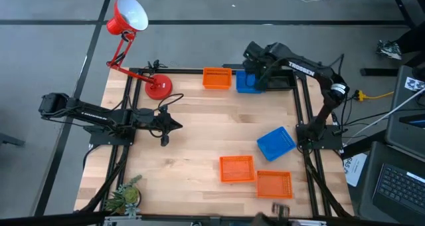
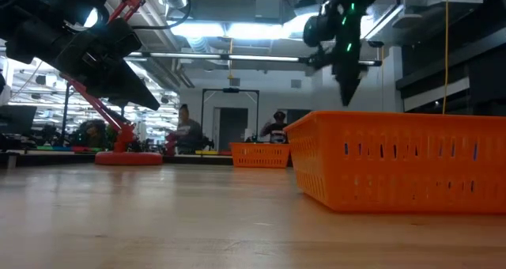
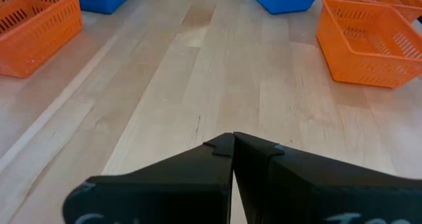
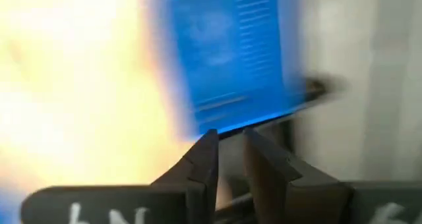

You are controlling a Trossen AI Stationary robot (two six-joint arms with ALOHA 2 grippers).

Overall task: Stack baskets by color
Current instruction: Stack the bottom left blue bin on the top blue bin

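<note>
Several baskets rest bottom-down on the wooden table. An orange basket and a blue basket stand side by side at the far edge. Another blue basket lies near the right edge, with two orange baskets toward the near right. My right gripper hangs above the far blue basket, pointing down; its fingers stand a narrow gap apart with nothing between them. My left gripper waits shut at the table's left, a little above the wood.
A red desk lamp stands at the far left corner, its head beyond the table. A small plant sits at the near left corner. Bare wood lies in the table's middle. People show in the room behind.
</note>
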